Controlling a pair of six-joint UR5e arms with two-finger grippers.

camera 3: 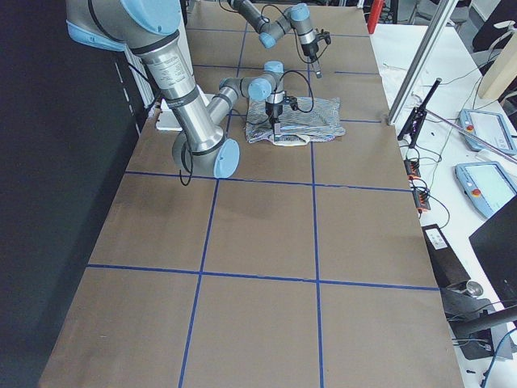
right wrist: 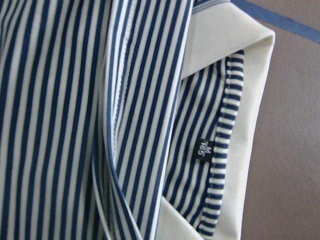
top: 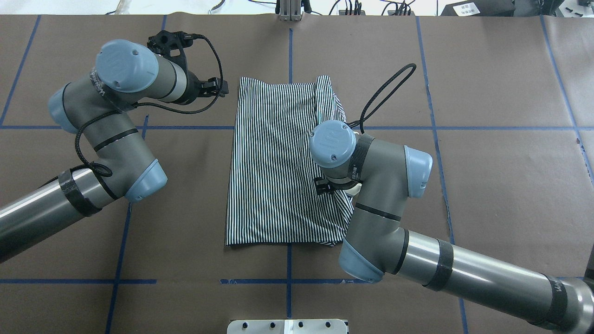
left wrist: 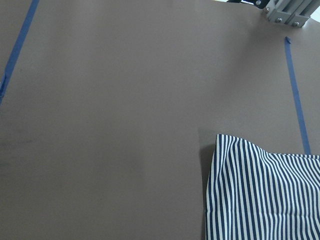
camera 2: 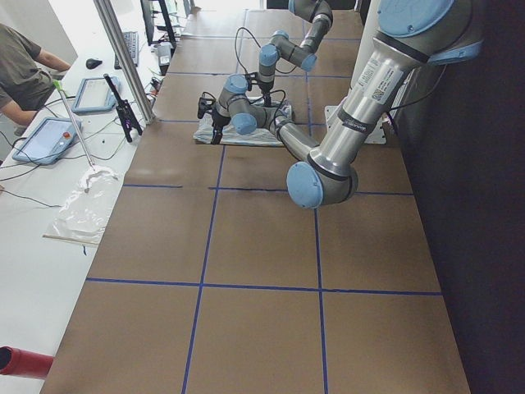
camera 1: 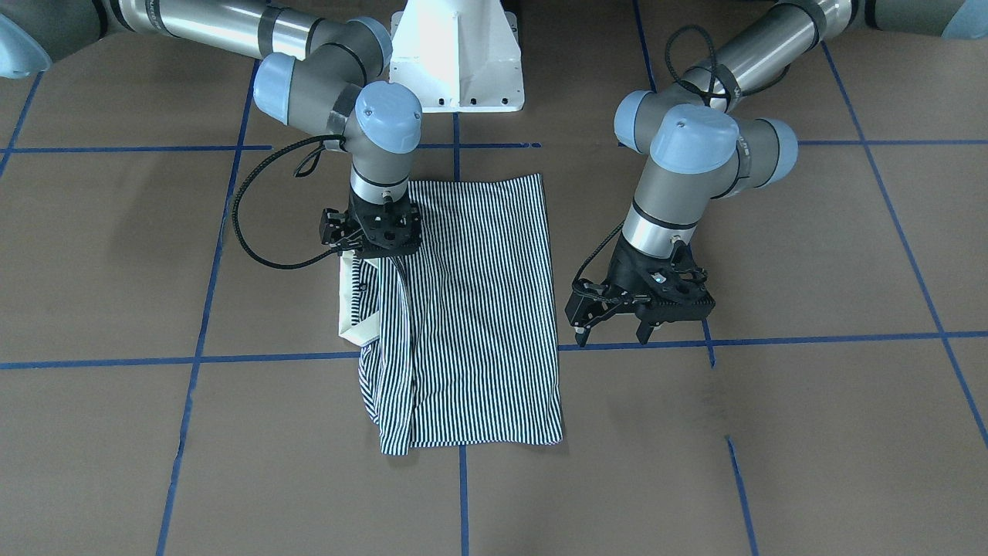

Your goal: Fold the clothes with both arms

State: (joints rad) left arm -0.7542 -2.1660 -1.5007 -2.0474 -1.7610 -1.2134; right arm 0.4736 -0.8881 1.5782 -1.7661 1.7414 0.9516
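The striped polo shirt (camera 1: 478, 309) lies folded into a long rectangle at the table's middle (top: 274, 162). Its cream collar (camera 1: 349, 316) sticks out on the side of my right arm. My right gripper (camera 1: 374, 245) points straight down onto the shirt beside the collar; its fingertips are hidden, so I cannot tell their state. The right wrist view fills with stripes (right wrist: 60, 100), the collar (right wrist: 220, 50) and a small dark neck label (right wrist: 202, 149). My left gripper (camera 1: 614, 333) hangs open and holds nothing, just off the shirt's other long edge. The left wrist view catches one shirt corner (left wrist: 260, 195).
The white pedestal (camera 1: 459, 62) stands behind the shirt at the robot's base. Blue tape lines (camera 1: 772, 340) cross the brown table cover. In the exterior left view a person (camera 2: 25, 66) sits at a side bench with tablets, behind a metal post (camera 2: 123, 57).
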